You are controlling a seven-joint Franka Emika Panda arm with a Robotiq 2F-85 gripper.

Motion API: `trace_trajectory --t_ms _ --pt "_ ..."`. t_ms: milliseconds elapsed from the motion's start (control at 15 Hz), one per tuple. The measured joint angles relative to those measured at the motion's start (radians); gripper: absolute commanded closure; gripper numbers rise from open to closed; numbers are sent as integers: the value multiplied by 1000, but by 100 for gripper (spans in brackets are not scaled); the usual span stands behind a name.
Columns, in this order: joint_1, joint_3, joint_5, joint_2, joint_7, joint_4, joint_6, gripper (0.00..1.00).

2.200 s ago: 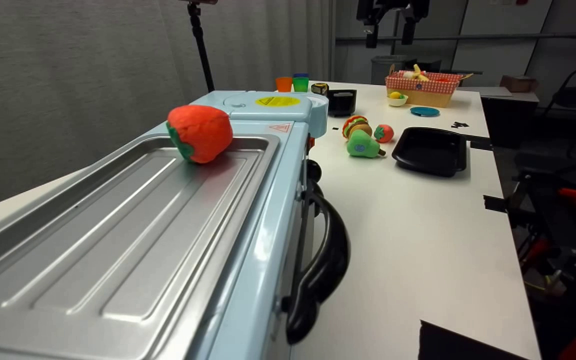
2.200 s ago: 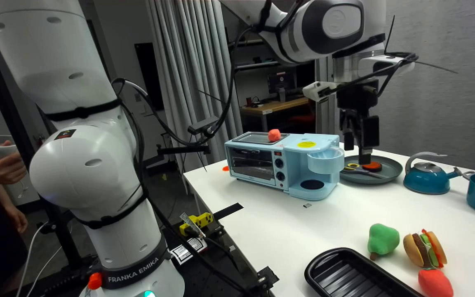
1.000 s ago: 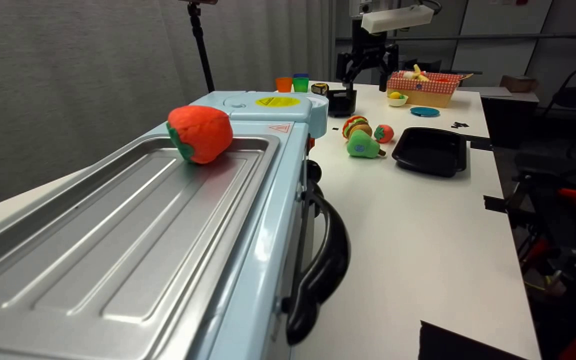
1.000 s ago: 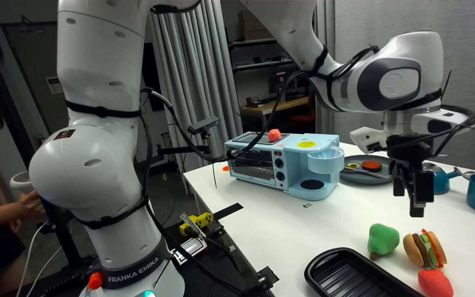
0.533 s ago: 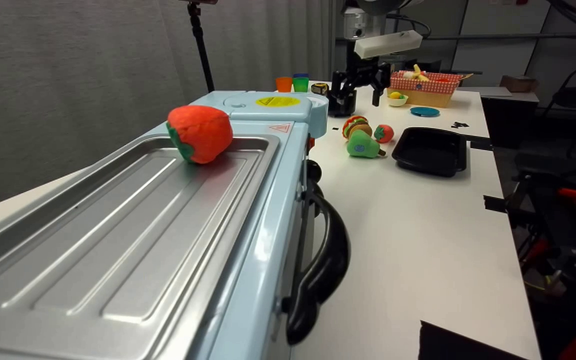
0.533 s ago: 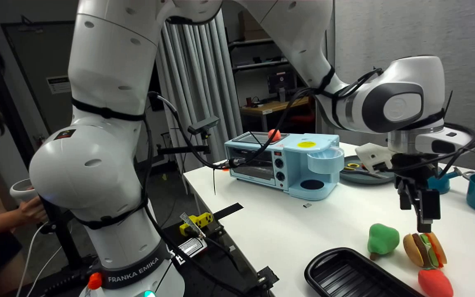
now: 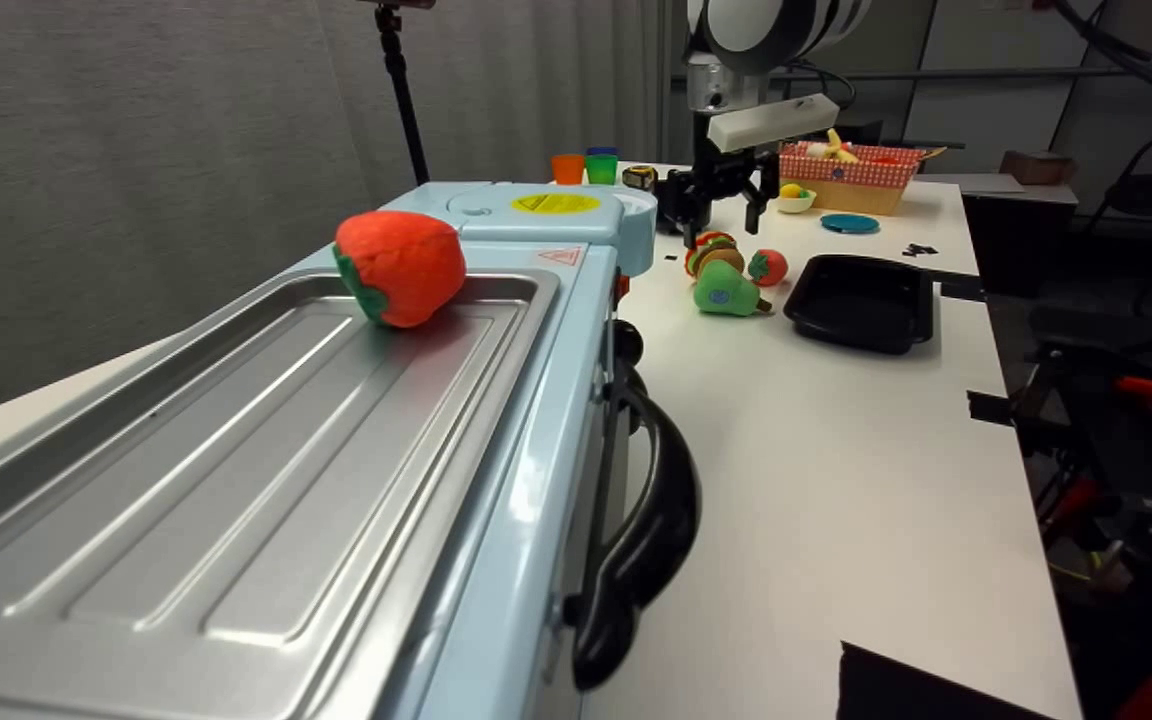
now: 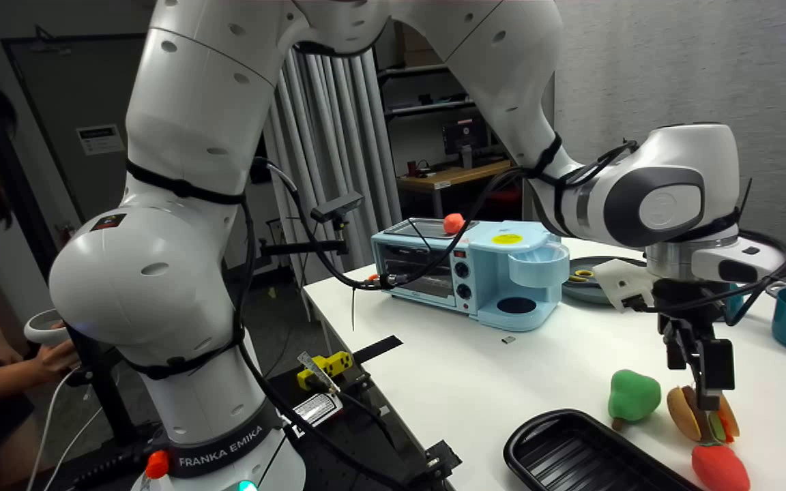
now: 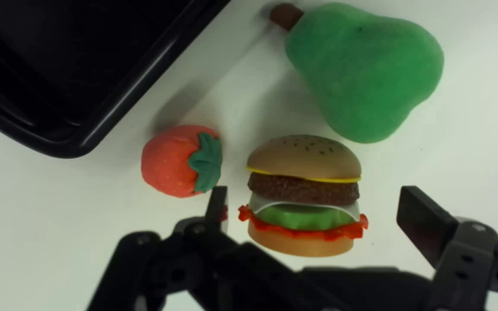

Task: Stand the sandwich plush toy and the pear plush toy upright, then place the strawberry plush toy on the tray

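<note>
Hovers with a wide-parted gripper [image 9: 314, 207] over the sandwich plush toy [image 9: 304, 190], on its side past the tray [image 7: 861, 300] from the robot-side edge of the worktop [image 8: 475, 368], apparently at step 1 of 3, so next must lower, close and turn it upright.

Arm [image 8: 512, 82] is bent, end effector [image 9: 318, 211] pointing dn w/ jaws spread wide.

The hand [image 8: 693, 385] points down over the sandwich toy [image 8: 700, 421], which lies on its side near the pear [image 8: 634, 395] and strawberry [image 8: 720, 468].
</note>
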Motion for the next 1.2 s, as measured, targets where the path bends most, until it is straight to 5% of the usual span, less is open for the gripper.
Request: trace_trajectory --t_ms 400,800,1200 --pt "1 -2 21 52 0 32 0 3" --pt "1 -1 51 89 -4 68 0 53" --pt "-11 10 121 94 -28 87 0 53"
